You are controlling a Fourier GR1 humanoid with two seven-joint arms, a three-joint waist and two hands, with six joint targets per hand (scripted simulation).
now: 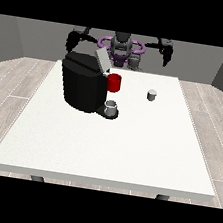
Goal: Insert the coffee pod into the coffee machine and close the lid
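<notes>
Hand at the view's right (167, 55): raised beside the robot's shoulder, well above the white table (127, 151), holding nothing; whether its fingers are spread or curled cannot be told. Hand at the view's left (72, 40): raised likewise behind the coffee machine, finger state also unclear. Coffee pod (152, 95): small, pale, upright on the table, right of the machine and well apart from it. Coffee machine (83, 85): black, on the table's left half, grey lid (102, 59) tilted up. Red container (115, 82): at the machine's right side. Grey cup (111, 108): on the machine's base.
</notes>
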